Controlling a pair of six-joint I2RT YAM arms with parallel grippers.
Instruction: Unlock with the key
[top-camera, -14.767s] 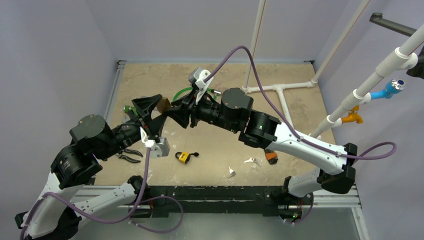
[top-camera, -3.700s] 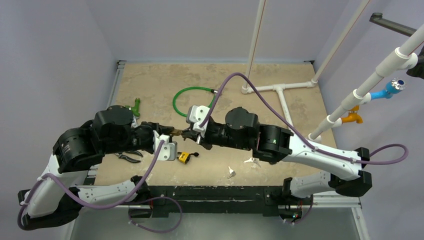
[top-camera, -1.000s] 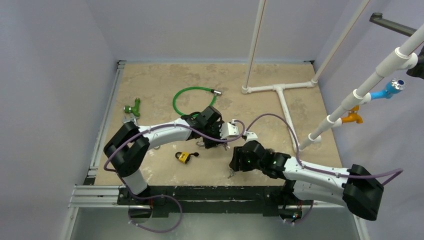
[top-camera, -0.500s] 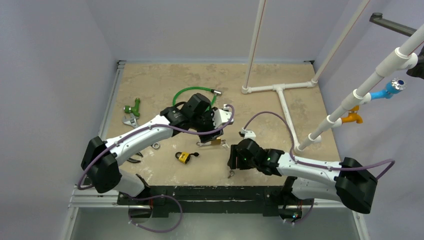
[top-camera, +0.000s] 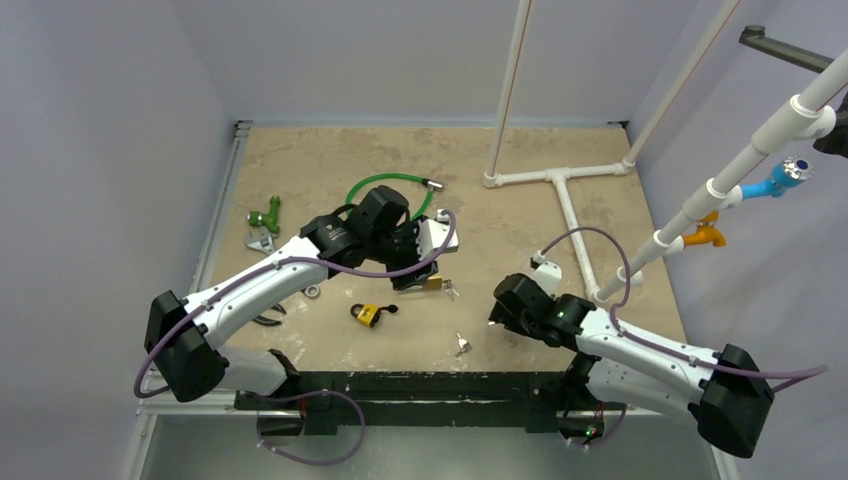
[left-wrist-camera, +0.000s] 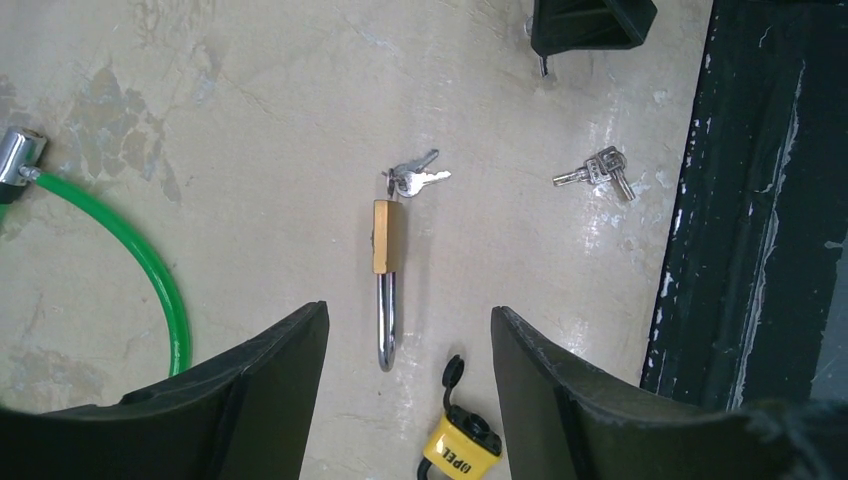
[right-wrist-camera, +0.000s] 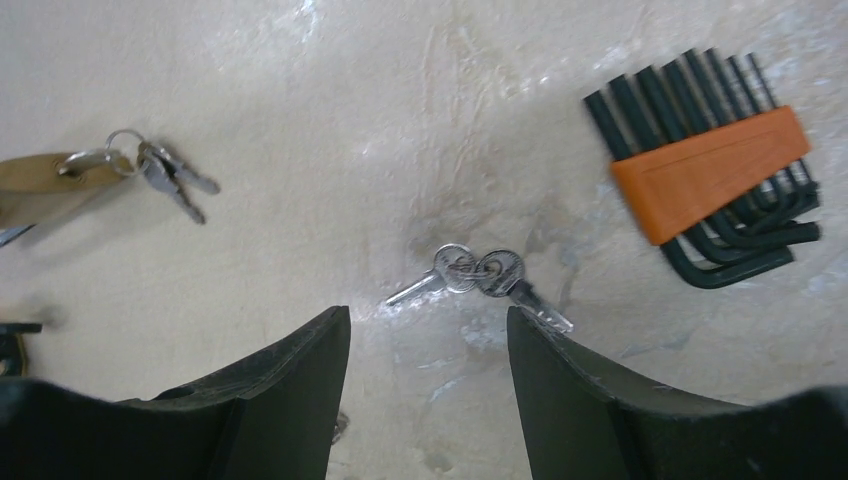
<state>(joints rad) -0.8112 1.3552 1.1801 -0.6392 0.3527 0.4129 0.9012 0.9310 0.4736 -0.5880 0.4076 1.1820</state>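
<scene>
The brass padlock (left-wrist-camera: 389, 235) lies flat on the table, its long steel shackle (left-wrist-camera: 386, 325) pointing toward my left gripper (left-wrist-camera: 410, 312). A small bunch of keys (left-wrist-camera: 415, 180) sits at its keyhole end. The left gripper is open and empty, hovering above the shackle. In the top view it (top-camera: 412, 276) is just left of the padlock (top-camera: 432, 284). My right gripper (right-wrist-camera: 428, 312) is open and empty, just above a second pair of keys (right-wrist-camera: 478, 274). The padlock (right-wrist-camera: 40, 192) shows at its left edge. In the top view the right gripper (top-camera: 497, 318) hides that pair.
A yellow padlock (top-camera: 367, 315) lies near the left fingers (left-wrist-camera: 460, 450). Another pair of keys lies near the front edge. An orange hex key set (right-wrist-camera: 715, 175) lies right of the key pair. A green cable (top-camera: 400, 178), green fitting (top-camera: 265, 214) and white pipe frame (top-camera: 555, 180) stand further back.
The padlock with its keys, earlier held up between both grippers, now lies on the table. My left gripper has drawn back left from it. My right gripper has moved right over the key pair.
</scene>
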